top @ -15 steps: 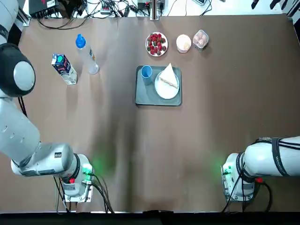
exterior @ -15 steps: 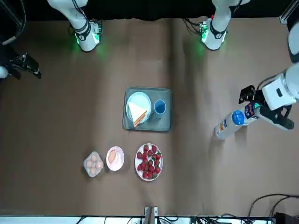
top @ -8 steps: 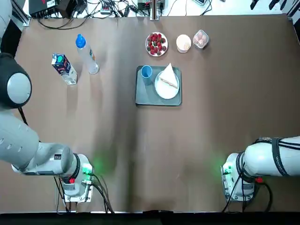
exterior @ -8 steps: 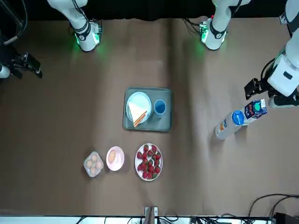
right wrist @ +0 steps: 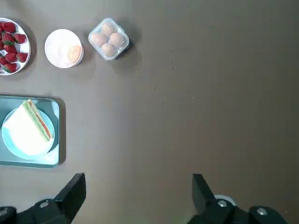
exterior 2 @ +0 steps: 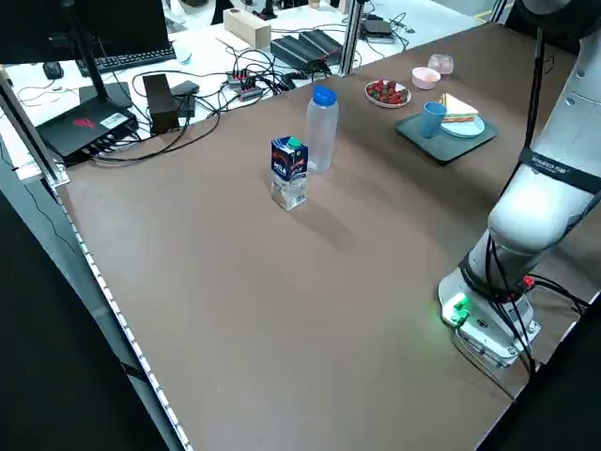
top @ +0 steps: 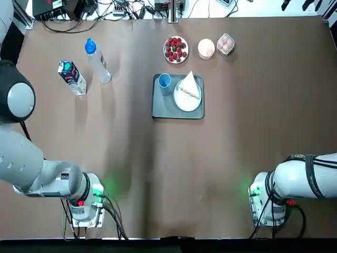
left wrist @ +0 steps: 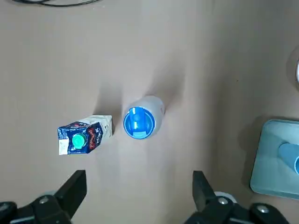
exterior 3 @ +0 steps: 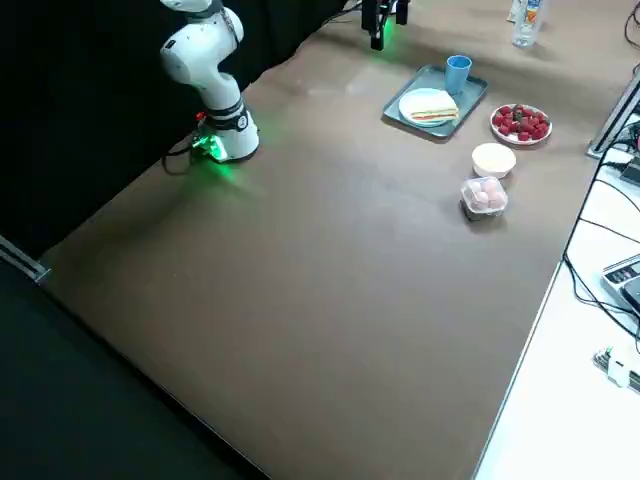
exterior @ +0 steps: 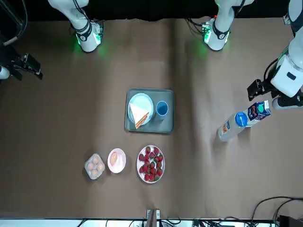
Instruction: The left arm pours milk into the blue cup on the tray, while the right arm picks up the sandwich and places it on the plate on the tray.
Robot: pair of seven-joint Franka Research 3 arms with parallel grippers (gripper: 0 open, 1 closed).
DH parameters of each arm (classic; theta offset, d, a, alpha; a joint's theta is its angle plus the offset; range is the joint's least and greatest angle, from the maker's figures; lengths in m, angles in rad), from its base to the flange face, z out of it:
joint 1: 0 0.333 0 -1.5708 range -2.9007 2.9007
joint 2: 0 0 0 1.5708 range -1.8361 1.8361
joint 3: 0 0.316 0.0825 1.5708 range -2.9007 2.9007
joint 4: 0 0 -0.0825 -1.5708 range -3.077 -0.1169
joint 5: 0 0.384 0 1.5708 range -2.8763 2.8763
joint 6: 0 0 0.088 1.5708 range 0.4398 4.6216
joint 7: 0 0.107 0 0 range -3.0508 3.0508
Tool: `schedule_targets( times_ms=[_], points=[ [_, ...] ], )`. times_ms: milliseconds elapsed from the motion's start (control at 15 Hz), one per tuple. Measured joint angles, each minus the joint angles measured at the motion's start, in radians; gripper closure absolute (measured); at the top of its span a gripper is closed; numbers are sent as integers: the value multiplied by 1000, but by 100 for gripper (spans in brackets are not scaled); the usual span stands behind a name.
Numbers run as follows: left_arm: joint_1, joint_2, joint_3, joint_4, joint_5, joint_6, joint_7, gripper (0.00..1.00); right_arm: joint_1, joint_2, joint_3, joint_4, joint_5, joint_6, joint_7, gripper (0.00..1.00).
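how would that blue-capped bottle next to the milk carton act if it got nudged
The bottle is tall and narrow, so it would probably tip easily. Being round, it would likely roll once down. It stands close beside the milk carton, so it might knock that.

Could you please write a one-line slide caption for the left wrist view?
Open left gripper hovering above milk carton and blue-capped bottle.

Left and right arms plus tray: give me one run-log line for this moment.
left tool: open, above milk carton and bottle | right tool: open, empty | sandwich: on plate | cup: on tray
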Motion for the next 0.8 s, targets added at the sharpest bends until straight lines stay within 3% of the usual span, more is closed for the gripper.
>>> schedule_targets(
  times_ms=[267, 533, 800],
  points=[
    [30, -5, 1, 1, -80, -1, -11, 0, -1, 0, -1, 0, 0, -1, 0, 0],
    [29, -62, -4, 1, -85, -133, -12, 0, -1, 0, -1, 0, 0, -1, 0, 0],
    [30, -131, -4, -5, -85, -167, 6, 0, 0, 0, 0, 0, 0, 5, 0, 0]
  ],
)
